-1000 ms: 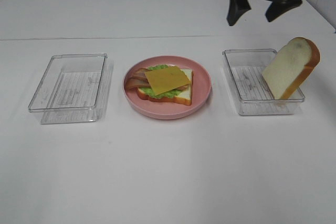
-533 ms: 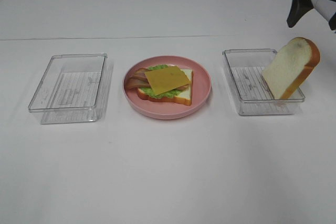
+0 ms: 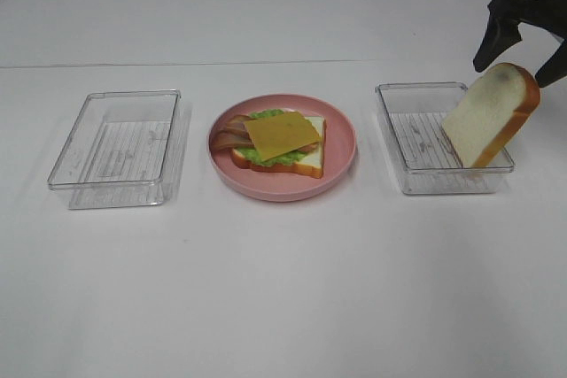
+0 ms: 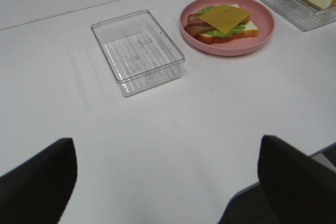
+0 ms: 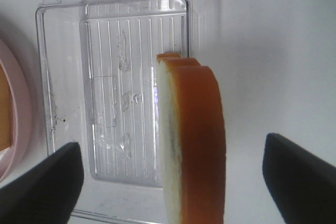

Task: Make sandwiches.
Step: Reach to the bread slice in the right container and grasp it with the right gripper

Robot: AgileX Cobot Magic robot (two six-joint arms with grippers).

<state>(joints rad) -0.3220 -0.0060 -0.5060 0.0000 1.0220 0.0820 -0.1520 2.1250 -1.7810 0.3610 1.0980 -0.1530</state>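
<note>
An open sandwich (image 3: 279, 141) lies on the round pink plate (image 3: 342, 143): a white bread slice, green lettuce, bacon strips and a yellow cheese slice (image 3: 281, 135) on top. In the left wrist view the sandwich (image 4: 223, 22) shows far off. A second bread slice (image 3: 490, 115) stands tilted on edge inside the right clear tray (image 3: 416, 139). My right gripper (image 3: 524, 49) hangs open just above this slice, apart from it. In the right wrist view the bread slice (image 5: 191, 140) lies between the spread fingers of my right gripper (image 5: 170, 182). My left gripper (image 4: 168, 192) is open over bare table.
A clear tray (image 3: 115, 148) with nothing in it stands left of the plate, and it also shows in the left wrist view as the clear tray (image 4: 137, 51). The table's front edge (image 4: 283, 163) runs near my left gripper. The white tabletop (image 3: 283, 289) stretches in front of the plate.
My right gripper has swung from the back middle-right to the far right and come down to just above the leaning bread slice. The food and trays have not moved.
</note>
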